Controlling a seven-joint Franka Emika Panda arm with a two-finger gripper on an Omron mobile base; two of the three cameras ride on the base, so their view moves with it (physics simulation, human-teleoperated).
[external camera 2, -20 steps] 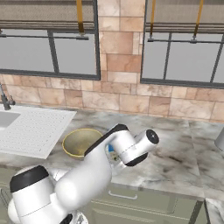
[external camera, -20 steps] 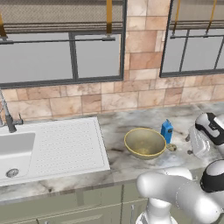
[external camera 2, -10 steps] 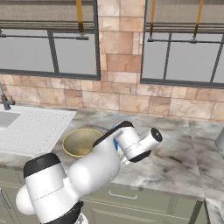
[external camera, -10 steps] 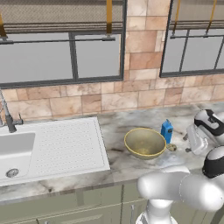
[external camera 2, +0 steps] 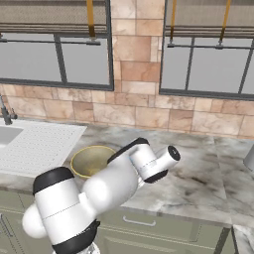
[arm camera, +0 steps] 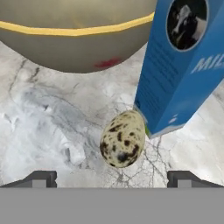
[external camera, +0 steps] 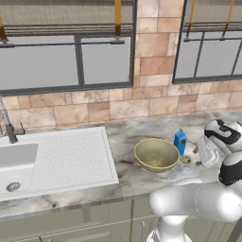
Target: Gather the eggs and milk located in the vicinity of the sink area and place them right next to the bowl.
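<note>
One speckled egg [arm camera: 122, 138] ahead of open claw [arm camera: 112, 178] tips

- egg [arm camera: 123, 138]: cream, dark brown speckles
- milk carton [arm camera: 183, 65]: bright blue, black-and-white cow emblem
- bowl [arm camera: 78, 33]: olive, yellow rim band, small red mark
- counter [arm camera: 52, 127]: grey-white marble

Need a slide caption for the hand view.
Speckled egg beside the blue milk carton, bowl behind, open gripper in front.
</note>
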